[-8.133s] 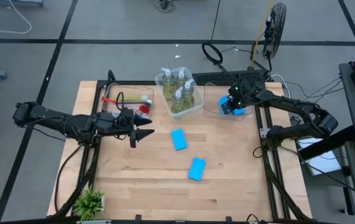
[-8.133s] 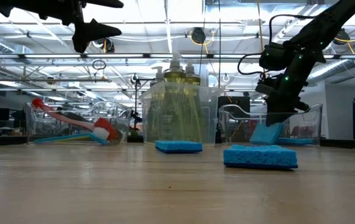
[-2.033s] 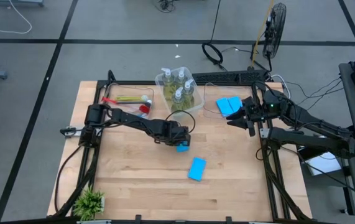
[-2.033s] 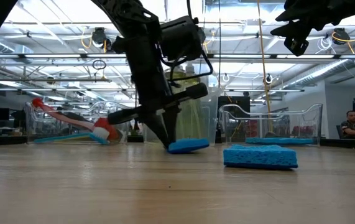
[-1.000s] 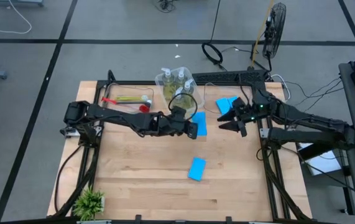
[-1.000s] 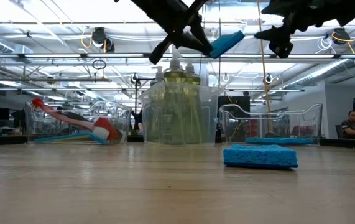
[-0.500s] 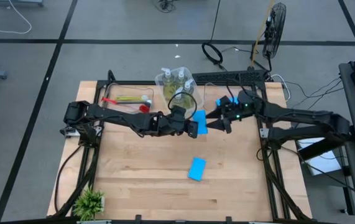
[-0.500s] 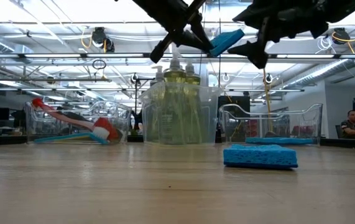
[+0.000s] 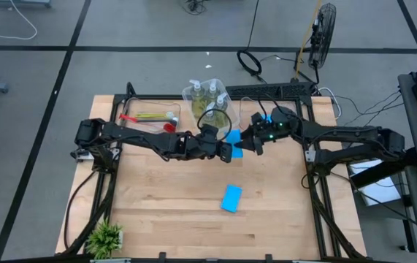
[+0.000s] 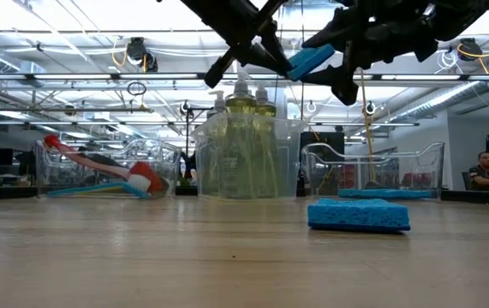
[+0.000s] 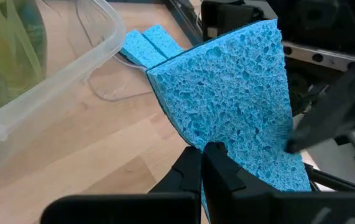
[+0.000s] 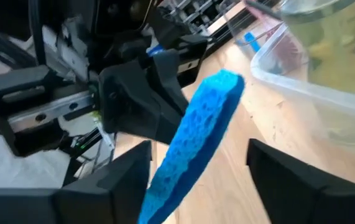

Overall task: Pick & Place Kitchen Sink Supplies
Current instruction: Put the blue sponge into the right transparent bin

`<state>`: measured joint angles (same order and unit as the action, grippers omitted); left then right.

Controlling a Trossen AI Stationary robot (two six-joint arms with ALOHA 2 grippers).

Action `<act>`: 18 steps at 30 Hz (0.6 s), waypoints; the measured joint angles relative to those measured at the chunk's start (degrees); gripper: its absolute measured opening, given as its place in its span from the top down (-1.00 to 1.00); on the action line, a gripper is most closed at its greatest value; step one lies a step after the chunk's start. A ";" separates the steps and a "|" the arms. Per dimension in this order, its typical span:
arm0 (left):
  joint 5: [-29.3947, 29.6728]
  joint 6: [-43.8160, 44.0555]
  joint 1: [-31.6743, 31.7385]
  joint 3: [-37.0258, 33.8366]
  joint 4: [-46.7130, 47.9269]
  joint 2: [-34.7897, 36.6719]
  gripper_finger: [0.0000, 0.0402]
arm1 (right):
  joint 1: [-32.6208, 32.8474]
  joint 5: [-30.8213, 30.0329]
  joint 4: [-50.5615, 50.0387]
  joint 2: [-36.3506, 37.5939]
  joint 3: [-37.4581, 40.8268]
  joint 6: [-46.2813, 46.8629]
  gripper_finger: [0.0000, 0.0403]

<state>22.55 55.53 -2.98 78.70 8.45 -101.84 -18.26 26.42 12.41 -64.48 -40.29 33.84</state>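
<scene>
Sponge [image 9: 234,140]: clenched aloft in left gripper [image 9: 226,148]; right gripper [image 9: 246,145] spread around it for handover; spare sponge [image 9: 231,198] on bench [image 9: 157,219].

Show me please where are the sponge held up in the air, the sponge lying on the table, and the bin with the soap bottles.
held sponge [image 11: 239,106], left wrist view, on its porous broad face
sponge on the table [image 10: 359,215], low view, on its front edge
soap bottle bin [image 10: 246,162], low view, on its clear front wall
</scene>
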 joint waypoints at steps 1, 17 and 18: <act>0.00 0.00 0.00 0.00 0.12 0.00 1.00 | 0.01 -0.70 -0.03 0.00 0.00 0.07 -0.24; 0.11 -0.37 0.00 0.00 0.87 0.00 0.99 | -0.02 -2.52 -0.50 0.06 0.00 -0.59 0.94; 0.07 -0.67 0.00 0.00 0.85 0.00 0.97 | -0.02 -2.50 -0.71 0.06 0.01 -0.64 0.96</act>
<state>22.61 54.85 -2.98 78.70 9.30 -101.84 -18.28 23.92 11.70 -64.42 -40.28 33.20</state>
